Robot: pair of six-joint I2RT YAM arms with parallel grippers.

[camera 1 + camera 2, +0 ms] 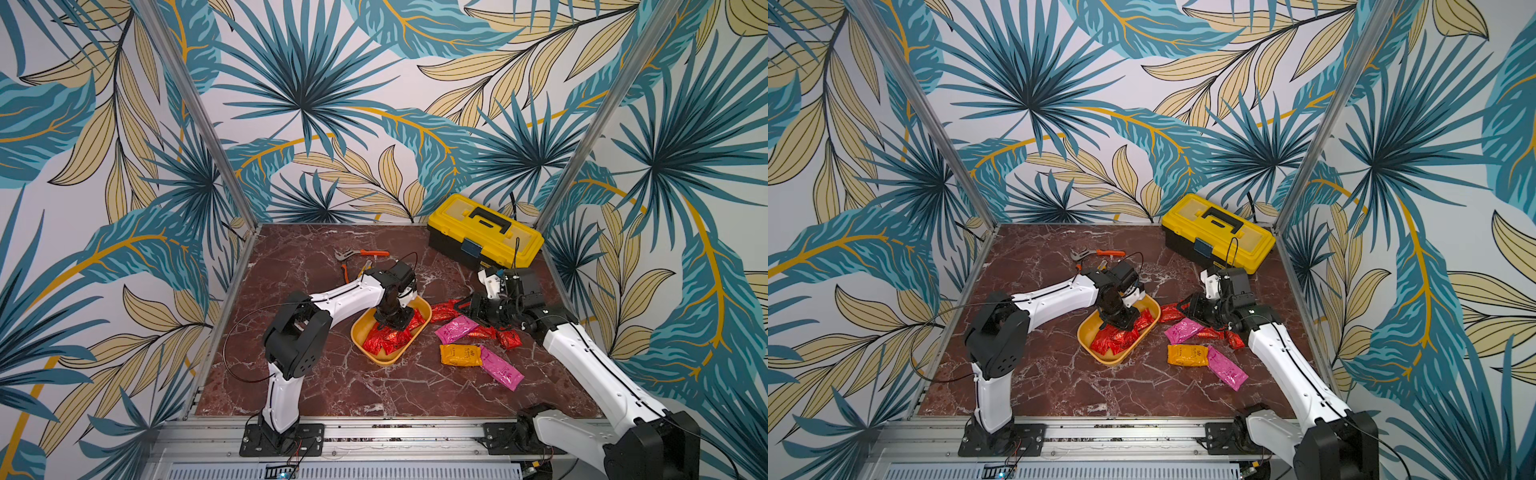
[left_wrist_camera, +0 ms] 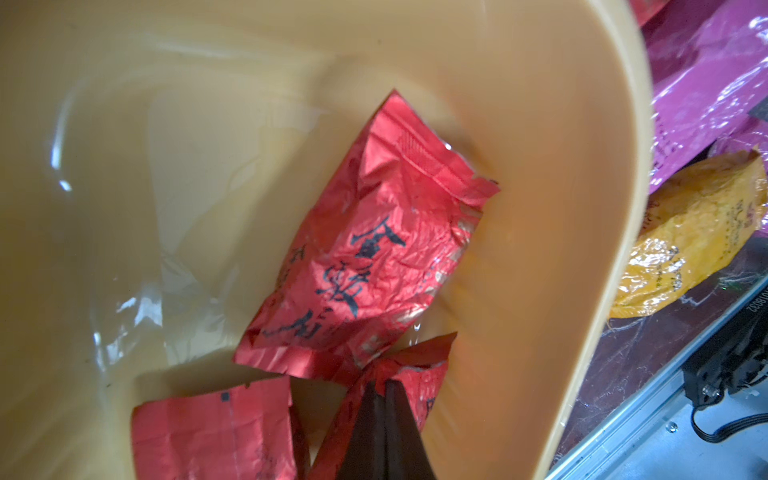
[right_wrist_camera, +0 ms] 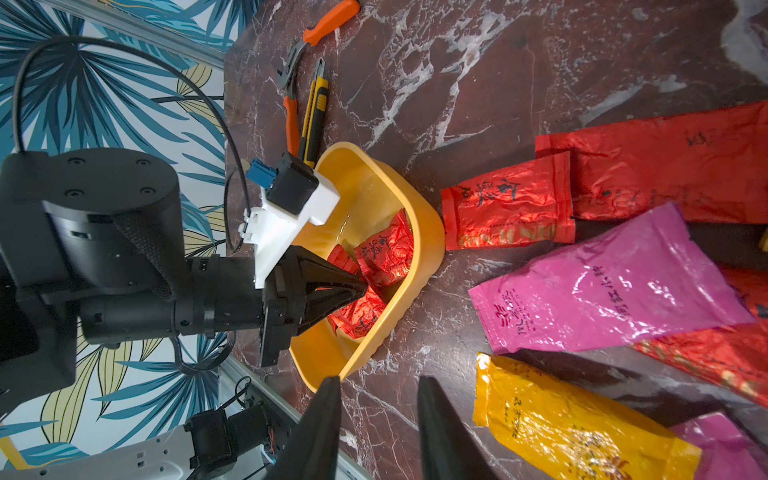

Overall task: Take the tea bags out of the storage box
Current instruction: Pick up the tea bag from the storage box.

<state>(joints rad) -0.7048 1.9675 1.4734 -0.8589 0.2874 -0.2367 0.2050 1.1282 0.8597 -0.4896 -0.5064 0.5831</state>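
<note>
Down inside the storage box (image 1: 363,326), the left gripper (image 2: 383,386) is pinching a red tea bag (image 2: 422,384); the right gripper (image 3: 378,384) is hanging outside, jaws apart.

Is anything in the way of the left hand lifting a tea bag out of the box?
Nothing visible. The left hand is shut on a red tea bag inside the box, open on top. Only its low wall lies between bag and table.

Left tool (image 2: 383,385) pinched, right tool (image 3: 380,382) parted.
</note>
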